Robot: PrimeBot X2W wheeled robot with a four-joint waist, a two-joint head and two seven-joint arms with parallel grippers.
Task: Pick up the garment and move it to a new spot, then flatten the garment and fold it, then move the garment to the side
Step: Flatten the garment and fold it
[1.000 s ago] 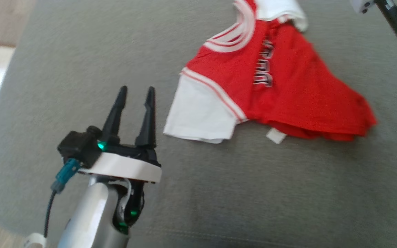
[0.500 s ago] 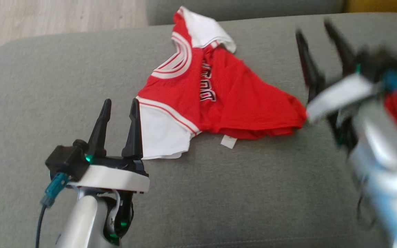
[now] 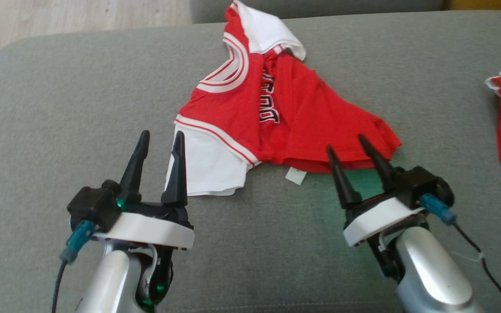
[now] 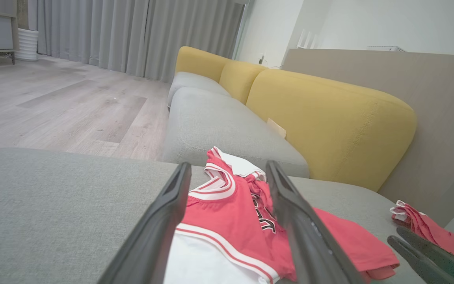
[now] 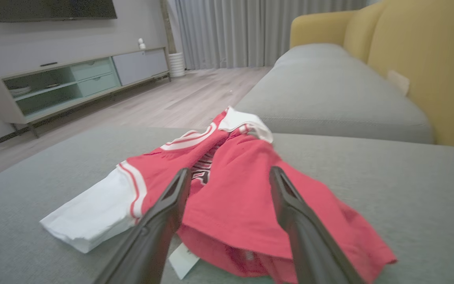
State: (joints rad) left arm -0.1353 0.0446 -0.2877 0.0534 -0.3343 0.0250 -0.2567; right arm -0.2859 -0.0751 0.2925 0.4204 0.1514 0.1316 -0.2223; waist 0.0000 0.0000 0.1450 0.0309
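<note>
Swings right gripper (image 3: 345, 142) in at 5 o'clock of red jersey (image 3: 302, 117), perhaps touching hem; holds left gripper (image 3: 162, 132) at 7 o'clock. Fingers spread on both, empty: readies pickup.

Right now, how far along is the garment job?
Done: nothing visibly; the garment lies crumpled on the grey cushion. In hand: the left tool, open, sits by its white sleeve and the right tool, open, by its red hem, neither gripping. Left: pick up, move, flatten, fold, set aside.
</note>
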